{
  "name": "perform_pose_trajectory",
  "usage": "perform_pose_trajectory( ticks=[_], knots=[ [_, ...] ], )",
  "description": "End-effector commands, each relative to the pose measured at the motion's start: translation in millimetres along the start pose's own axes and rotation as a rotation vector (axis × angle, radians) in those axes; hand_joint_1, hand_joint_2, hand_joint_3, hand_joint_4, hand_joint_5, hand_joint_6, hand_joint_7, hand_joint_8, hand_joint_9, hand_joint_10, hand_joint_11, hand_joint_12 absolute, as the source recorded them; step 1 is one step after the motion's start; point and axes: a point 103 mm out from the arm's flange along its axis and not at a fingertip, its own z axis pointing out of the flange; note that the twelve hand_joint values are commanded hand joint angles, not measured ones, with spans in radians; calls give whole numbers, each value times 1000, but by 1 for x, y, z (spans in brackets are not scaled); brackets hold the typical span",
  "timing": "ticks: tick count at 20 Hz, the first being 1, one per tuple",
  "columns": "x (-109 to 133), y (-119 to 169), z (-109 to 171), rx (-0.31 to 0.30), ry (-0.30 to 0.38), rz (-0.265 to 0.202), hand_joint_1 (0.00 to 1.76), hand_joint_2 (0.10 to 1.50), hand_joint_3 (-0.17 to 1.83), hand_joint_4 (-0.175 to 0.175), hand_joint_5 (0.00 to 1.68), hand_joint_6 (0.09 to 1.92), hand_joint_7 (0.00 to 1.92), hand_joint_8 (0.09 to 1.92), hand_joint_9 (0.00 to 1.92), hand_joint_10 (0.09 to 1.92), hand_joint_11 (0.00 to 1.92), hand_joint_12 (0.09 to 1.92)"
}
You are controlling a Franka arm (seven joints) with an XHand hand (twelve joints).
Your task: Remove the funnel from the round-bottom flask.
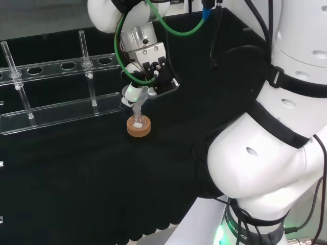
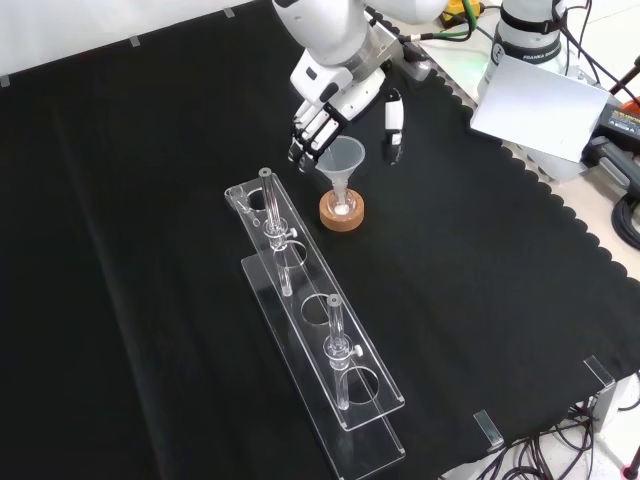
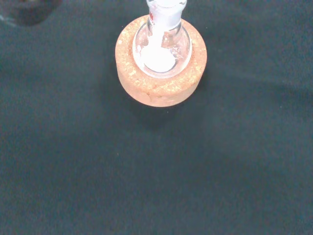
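A small round-bottom flask stands in a cork ring near the middle of the cloth. A clear funnel sits upright in its neck. The hand hovers just above and behind the funnel in the front view. Its fingers hang to the funnel's left and its thumb to the right, both apart from the rim, so the hand is open. In the head view the hand is over the funnel and the cork ring. The wrist view shows the flask, white powder inside, in the cork ring.
A clear test tube rack with two tubes lies just in front of the cork ring in the front view. In the head view, the rack is to the left. The arm's white links stand at the head view's right.
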Motion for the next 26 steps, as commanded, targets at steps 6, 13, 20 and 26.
perform_pose_trajectory(
  ticks=[6,13,20,26],
  knots=[
    [-5,20,13,-27,11,-1,732,767,70,11,23,87,51,87,64,878,193,1499],
    [-8,21,16,-45,23,10,737,766,88,7,74,87,98,88,162,836,227,1471],
    [-12,23,19,-50,31,12,746,726,222,-8,189,87,16,635,370,736,293,1446],
    [-10,27,21,-41,23,23,749,697,332,-21,258,87,148,713,547,659,376,1402]
  ],
)
